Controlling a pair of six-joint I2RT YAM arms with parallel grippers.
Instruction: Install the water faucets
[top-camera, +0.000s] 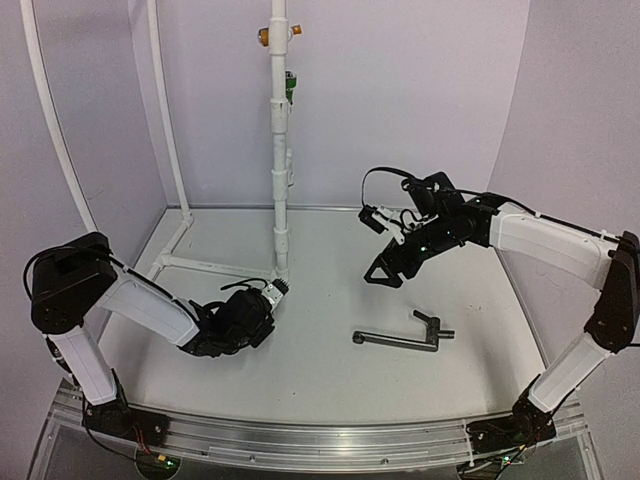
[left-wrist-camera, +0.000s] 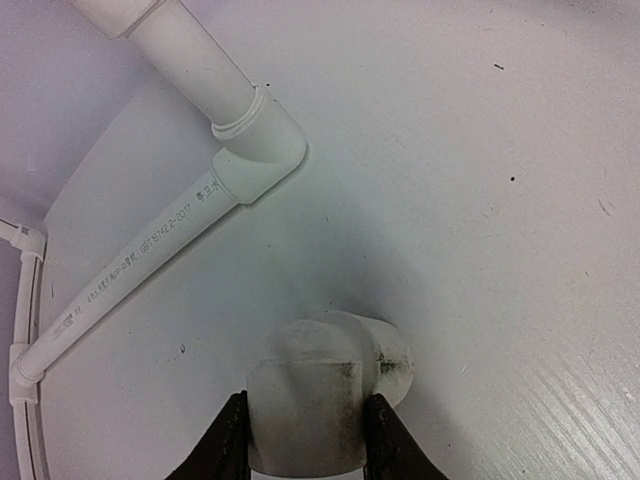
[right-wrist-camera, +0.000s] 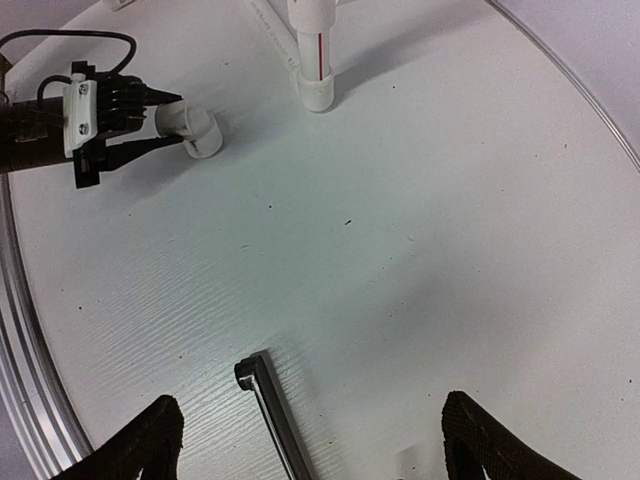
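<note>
tall white pipe (top-camera: 280, 160) stands at the table's (top-camera: 330, 375) twelve o'clock, orange fitting (top-camera: 265, 36) and green fitting (top-camera: 290, 88) up high; white elbow (left-wrist-camera: 330, 385) at its foot's six.

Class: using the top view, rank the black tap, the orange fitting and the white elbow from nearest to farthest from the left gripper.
1. white elbow, between the left gripper fingers.
2. black tap, lying on the table to the right.
3. orange fitting, high on the upright pipe at the back.
</note>
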